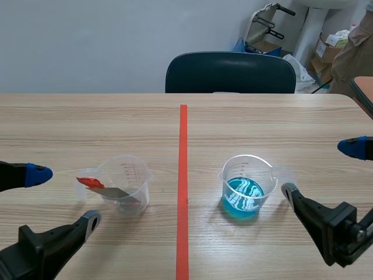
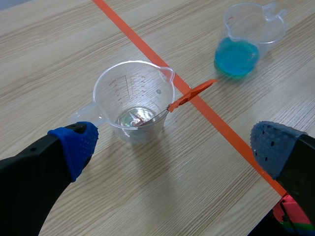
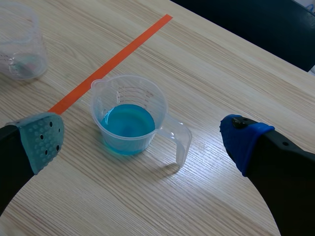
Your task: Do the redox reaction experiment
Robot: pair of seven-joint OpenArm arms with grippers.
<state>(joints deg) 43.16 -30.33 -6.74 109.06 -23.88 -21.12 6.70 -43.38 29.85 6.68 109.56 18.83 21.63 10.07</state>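
A clear beaker [image 1: 124, 184] stands left of the tape line. A thin metal piece with an orange-red end [image 1: 90, 182] leans in it, the coloured end sticking out over the rim. Right of the line, a second beaker [image 1: 247, 186] holds blue liquid. My left gripper [image 1: 64, 198] is open, low and just left of the clear beaker [image 2: 135, 98], which sits ahead between the fingers with the orange-red end [image 2: 192, 94] pointing toward the tape. My right gripper [image 1: 322, 169] is open beside the blue beaker [image 3: 129, 115], whose handle faces that gripper [image 3: 142, 147]. Neither gripper touches anything.
A dark chair [image 1: 230, 73] stands behind the table's far edge. Boxes and a metal frame [image 1: 274, 23] are stacked at the back right. The blue beaker [image 2: 246, 42] shows beyond the tape in the left wrist view.
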